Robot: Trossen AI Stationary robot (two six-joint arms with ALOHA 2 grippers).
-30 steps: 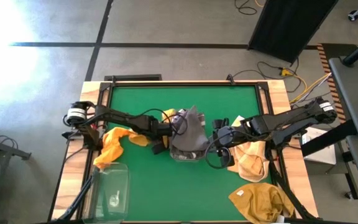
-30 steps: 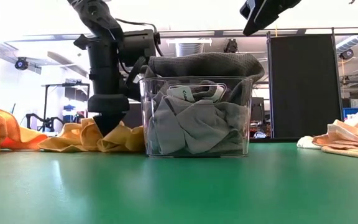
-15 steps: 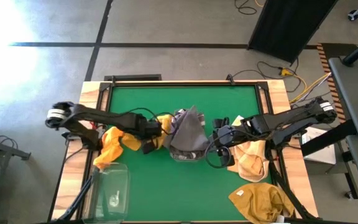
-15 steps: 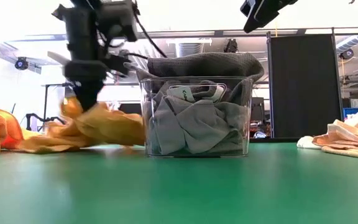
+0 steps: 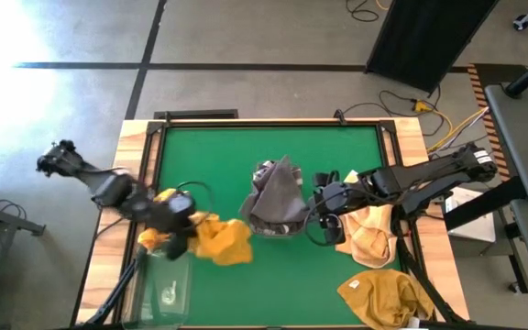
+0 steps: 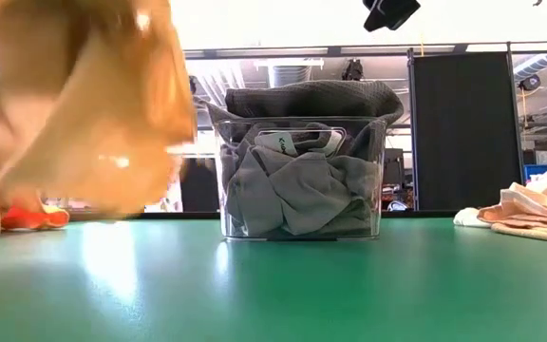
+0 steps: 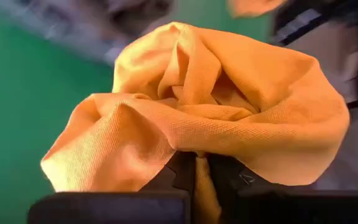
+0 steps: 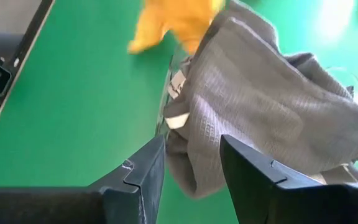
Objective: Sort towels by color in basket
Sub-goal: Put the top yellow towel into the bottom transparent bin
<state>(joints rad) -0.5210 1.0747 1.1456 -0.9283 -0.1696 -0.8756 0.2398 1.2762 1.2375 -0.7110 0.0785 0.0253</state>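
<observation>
My left gripper (image 5: 183, 229) is over the table's near left part, shut on a bunched orange towel (image 5: 221, 240) that shows blurred and raised in the low view (image 6: 84, 104). Just nearer stands an empty clear basket (image 5: 168, 280). A second clear basket (image 5: 278, 213) at mid-table holds several grey towels (image 6: 297, 180), one draped over its rim. My right gripper (image 8: 191, 174) hovers open above that basket's right side, touching nothing. More orange cloth (image 6: 27, 217) lies on the table at the left. My left gripper pinches a gathered fold of the orange towel (image 7: 197, 149) between its two fingers (image 7: 179, 177). The cloth bunches up in front of the fingertips and hides the exact place of contact. The towel is lifted clear of the table and trails toward the table's right, slack.
Pale yellow towels (image 5: 371, 234) lie heaped by the table's right edge, and a mustard one (image 5: 385, 295) at the near right corner. Bare green table (image 5: 282, 275) lies between the two baskets. Wooden rails edge the table.
My left gripper has swung from beside the grey-towel basket toward the table's left and near edge, closing on the orange towel. The towel has been pulled away from the basket's side, lifted off the table and carried along, swinging.
</observation>
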